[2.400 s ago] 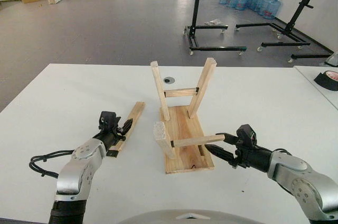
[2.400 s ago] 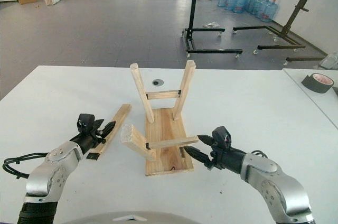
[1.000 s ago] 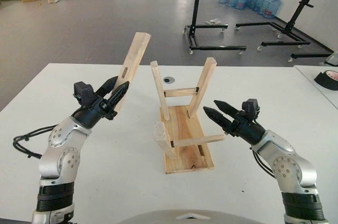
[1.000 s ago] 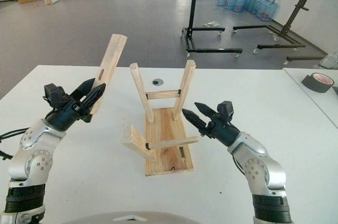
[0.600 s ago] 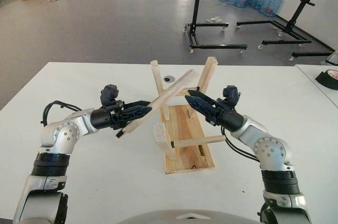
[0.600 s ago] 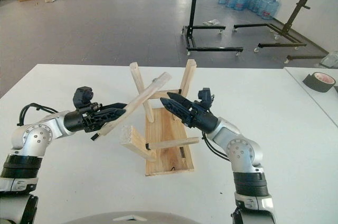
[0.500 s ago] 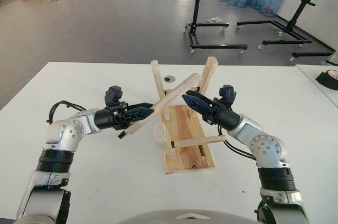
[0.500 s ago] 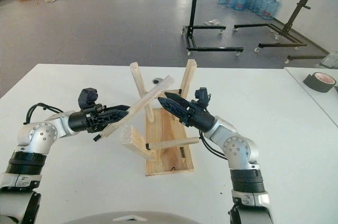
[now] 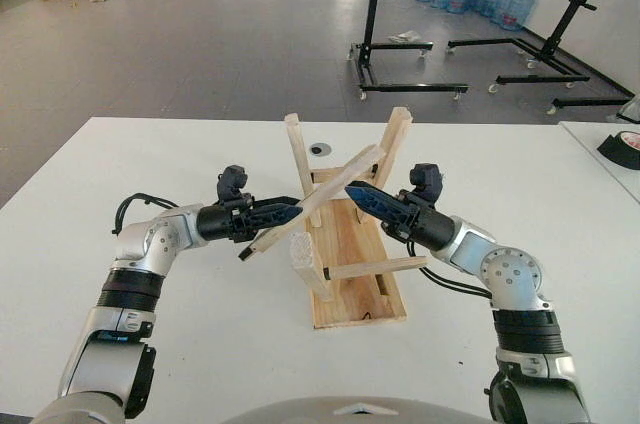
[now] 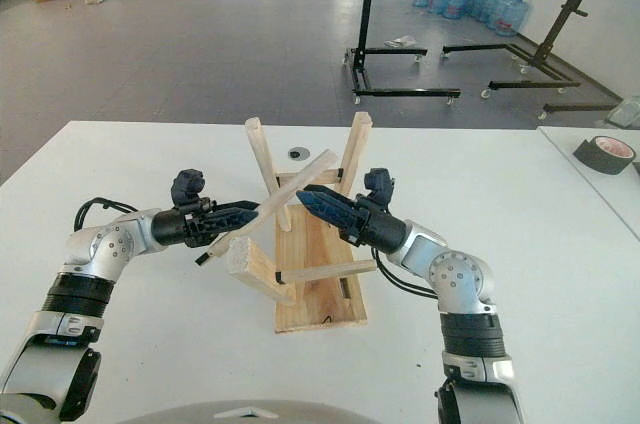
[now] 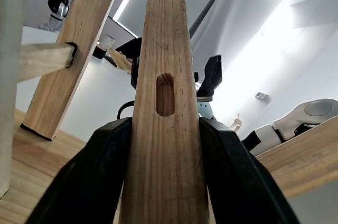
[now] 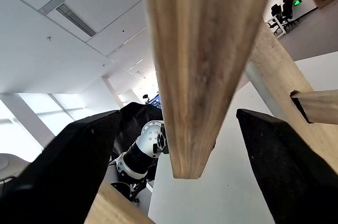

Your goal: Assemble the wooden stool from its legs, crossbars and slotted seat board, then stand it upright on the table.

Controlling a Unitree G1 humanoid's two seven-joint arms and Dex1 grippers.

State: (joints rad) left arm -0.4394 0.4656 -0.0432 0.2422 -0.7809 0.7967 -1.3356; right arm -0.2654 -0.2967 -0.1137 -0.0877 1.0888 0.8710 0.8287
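The loose leg (image 9: 322, 194) is now brought closer in over the seat board (image 9: 360, 289) of the half-built stool (image 9: 391, 152), tilted and clamped near its lower end by the left gripper (image 9: 288, 211), while its upper end is flanked by the open jaws of the right gripper (image 9: 355, 194).

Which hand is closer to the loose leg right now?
Left. The left hand grips the loose leg near its lower end; the right hand is open, fingers either side of its upper end.
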